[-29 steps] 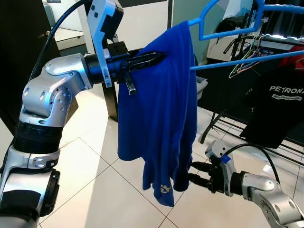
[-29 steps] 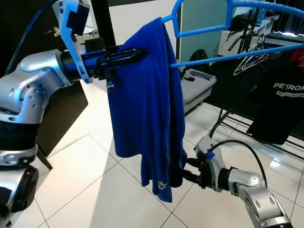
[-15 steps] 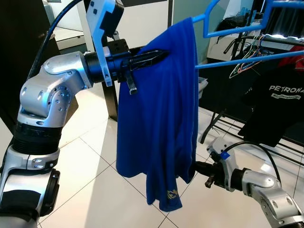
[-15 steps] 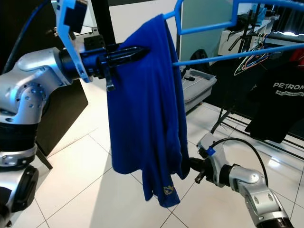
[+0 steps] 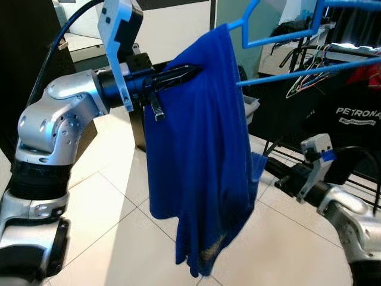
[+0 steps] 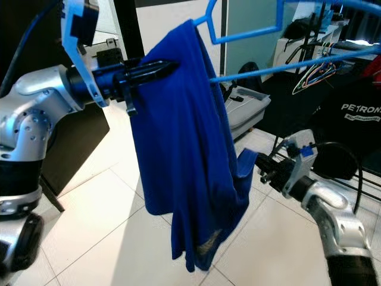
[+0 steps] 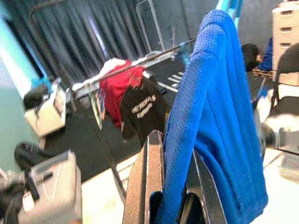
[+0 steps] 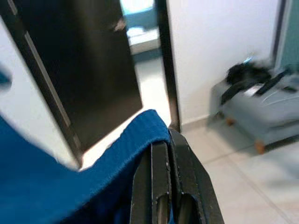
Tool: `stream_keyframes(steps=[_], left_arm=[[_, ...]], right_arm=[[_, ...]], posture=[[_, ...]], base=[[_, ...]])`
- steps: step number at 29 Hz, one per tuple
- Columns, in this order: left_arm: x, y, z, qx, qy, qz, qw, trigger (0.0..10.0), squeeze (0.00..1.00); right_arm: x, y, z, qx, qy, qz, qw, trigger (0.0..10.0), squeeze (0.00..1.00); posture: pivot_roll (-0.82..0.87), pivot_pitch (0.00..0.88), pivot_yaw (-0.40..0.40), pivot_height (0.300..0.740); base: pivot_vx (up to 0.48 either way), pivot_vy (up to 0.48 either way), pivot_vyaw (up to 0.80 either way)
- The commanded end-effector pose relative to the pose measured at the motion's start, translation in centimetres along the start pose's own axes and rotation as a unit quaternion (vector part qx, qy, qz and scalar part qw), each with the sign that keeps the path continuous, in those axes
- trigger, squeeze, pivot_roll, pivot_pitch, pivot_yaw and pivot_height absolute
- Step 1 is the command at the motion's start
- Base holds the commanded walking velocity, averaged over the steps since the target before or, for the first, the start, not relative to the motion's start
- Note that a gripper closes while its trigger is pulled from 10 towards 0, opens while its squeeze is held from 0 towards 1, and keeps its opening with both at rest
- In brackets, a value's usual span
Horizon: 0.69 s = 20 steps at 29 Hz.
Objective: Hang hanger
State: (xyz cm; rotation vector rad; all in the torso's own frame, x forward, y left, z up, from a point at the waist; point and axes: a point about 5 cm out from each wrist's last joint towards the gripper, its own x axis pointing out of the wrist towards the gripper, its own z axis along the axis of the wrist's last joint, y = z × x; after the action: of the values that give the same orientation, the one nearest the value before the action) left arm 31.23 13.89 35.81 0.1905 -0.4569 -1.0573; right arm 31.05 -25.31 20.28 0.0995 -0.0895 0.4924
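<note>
From my left eye I count one blue shirt, one blue hanger and my two grippers. The shirt is a plain deep blue knit, draped in long folds from the hanger's shoulder down to a ragged hem with a small pale logo near the bottom. The hanger is thin, bright blue plastic, its bars running off to my right above the shirt. My left gripper is raised at the shirt's upper edge, fingers closed on the cloth by the hanger's shoulder. My right gripper sits lower, pinching one side edge of the shirt and pulling it out into a small point.

My right eye gives the same count. Behind the shirt stands one clothes rack with a black printed shirt and several empty hangers on it, and one grey case on the white tiled floor.

At my left wrist, the two black fingers are clamped together on the blue fabric, which rises above them in a thick ribbed fold.

At my right wrist, the two fingers are pressed shut on a corner of the blue cloth, with a dark door beyond.
</note>
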Motion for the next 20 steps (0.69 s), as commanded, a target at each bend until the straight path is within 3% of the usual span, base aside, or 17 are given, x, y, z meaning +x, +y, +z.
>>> stream_keyframes(steps=[1,3,4,6,7,8,9,11,12,20], left_arm=[[-1.8,0.0,-1.1,0.020,0.021,0.017,0.999,0.0,0.00],[-1.8,0.0,-1.1,0.020,0.021,0.017,0.999,0.0,0.00],[-3.1,-0.7,-2.8,0.032,0.052,0.020,0.998,0.0,0.00],[-3.1,-0.7,-2.8,0.032,0.052,0.020,0.998,0.0,0.00],[-4.4,-1.2,-4.0,0.050,0.085,0.024,0.995,0.0,0.00],[-4.4,-1.2,-4.0,0.050,0.085,0.024,0.995,0.0,0.00],[-5.4,-1.4,-4.9,0.074,0.118,0.025,0.990,0.0,0.00],[-5.4,-1.4,-4.9,0.074,0.118,0.025,0.990,0.0,0.00],[-6.3,-1.3,-5.5,0.094,0.142,0.032,0.985,0.0,0.00],[-7.5,-1.1,-6.4,0.141,0.178,0.069,0.971,0.0,0.00]], right_arm=[[0.7,-0.8,2.2,0.028,-0.049,-0.026,0.998,0.0,0.00],[0.7,-0.8,2.2,0.028,-0.049,-0.026,0.998,0.0,0.00],[1.5,-1.6,3.6,0.036,-0.067,-0.047,0.996,0.0,0.00],[1.5,-1.6,3.6,0.036,-0.067,-0.047,0.996,0.0,0.00],[2.2,-2.2,4.4,0.041,-0.070,-0.065,0.995,0.0,0.00],[2.2,-2.2,4.4,0.041,-0.070,-0.065,0.995,0.0,0.00],[2.8,-2.5,4.8,0.044,-0.066,-0.077,0.994,0.0,0.00],[2.8,-2.5,4.8,0.044,-0.066,-0.077,0.994,0.0,0.00],[3.4,-2.5,4.8,0.052,-0.060,-0.079,0.994,0.0,0.00],[4.9,-2.2,4.1,0.077,-0.026,-0.092,0.992,0.0,0.00]], posture=[[-0.05,0.000,-0.003,0.740],[-0.05,0.000,-0.003,0.740],[-0.04,0.000,-0.021,0.740],[-0.04,0.000,-0.021,0.740],[-0.03,0.000,-0.031,0.740],[-0.03,0.000,-0.031,0.740],[-0.03,0.000,-0.035,0.740],[-0.03,0.000,-0.035,0.740],[-0.03,0.000,-0.043,0.740],[-0.03,0.000,-0.055,0.740]], base=[[0.000,0.000,0.00],[0.000,0.000,0.00],[0.000,0.000,0.00],[0.000,0.000,0.00],[0.000,0.000,0.00],[0.000,0.000,0.00],[0.000,0.000,0.00],[0.000,0.000,0.00],[0.000,0.000,0.00],[0.000,0.000,0.00]])
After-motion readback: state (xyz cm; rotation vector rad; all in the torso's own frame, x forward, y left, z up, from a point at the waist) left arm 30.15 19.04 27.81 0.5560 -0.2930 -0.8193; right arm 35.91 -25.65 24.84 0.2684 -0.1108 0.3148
